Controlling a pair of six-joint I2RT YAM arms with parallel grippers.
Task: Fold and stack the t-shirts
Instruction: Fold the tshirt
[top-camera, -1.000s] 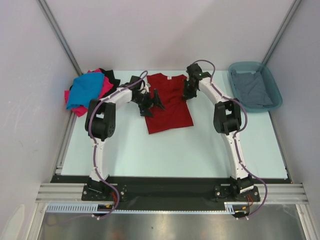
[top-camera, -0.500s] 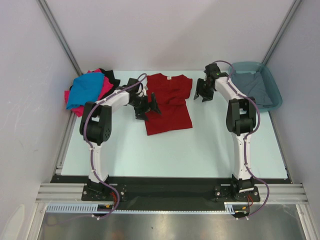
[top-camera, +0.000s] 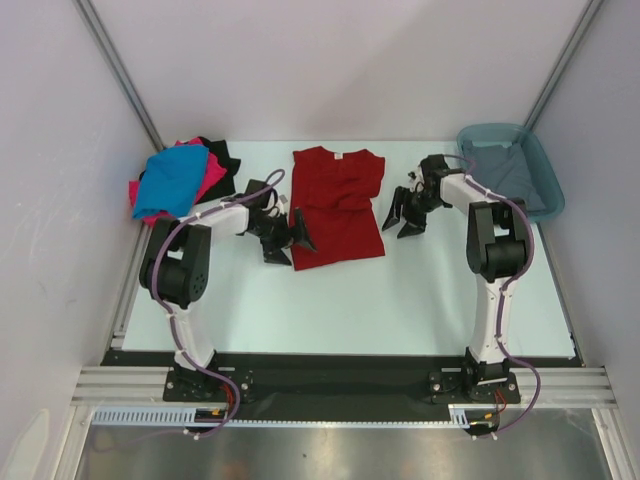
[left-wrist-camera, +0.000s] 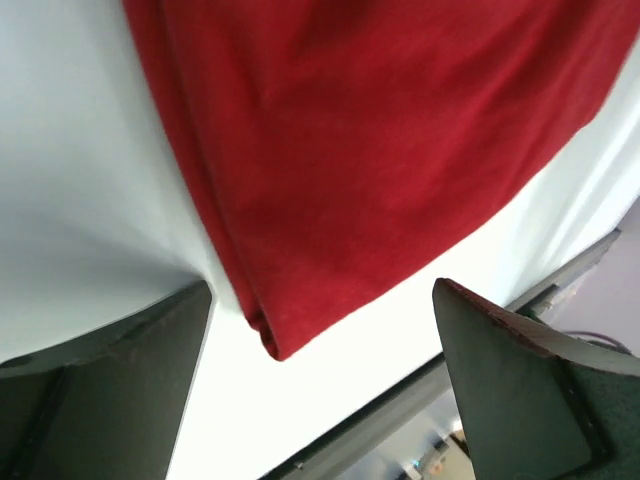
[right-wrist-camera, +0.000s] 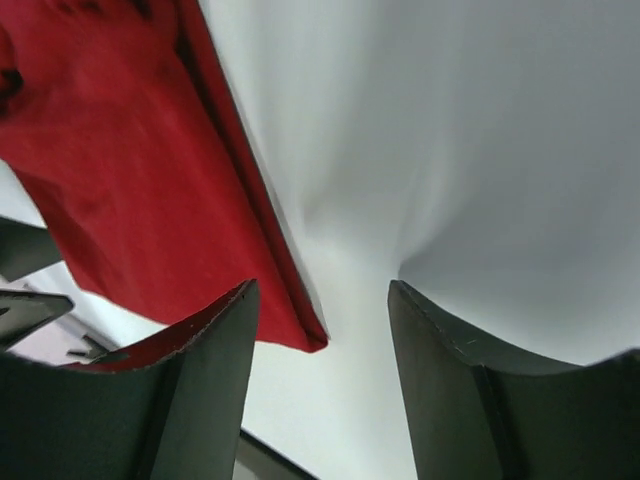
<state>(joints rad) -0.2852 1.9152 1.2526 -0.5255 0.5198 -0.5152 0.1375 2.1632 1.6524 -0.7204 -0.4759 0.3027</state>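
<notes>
A dark red t-shirt (top-camera: 337, 205) lies flat at the back middle of the table, sleeves folded in. My left gripper (top-camera: 285, 240) stands open beside its near left corner, and that corner (left-wrist-camera: 270, 340) shows between my wide-apart fingers (left-wrist-camera: 100, 400), untouched. My right gripper (top-camera: 405, 215) is open just off the shirt's right edge. In the right wrist view the near right corner (right-wrist-camera: 310, 335) lies next to my left finger (right-wrist-camera: 190, 400), with nothing gripped. Blue (top-camera: 170, 180), pink (top-camera: 207, 172) and black (top-camera: 217, 152) t-shirts are heaped at the back left. A grey t-shirt (top-camera: 505, 180) lies in the tub.
The teal plastic tub (top-camera: 548, 170) stands at the back right corner. Grey walls with metal rails close in the table on three sides. The arms' bases sit on a black strip (top-camera: 340, 375) at the near edge.
My right gripper has opened and swung out to the shirt's right side. My left gripper has slid nearer along the left edge.
</notes>
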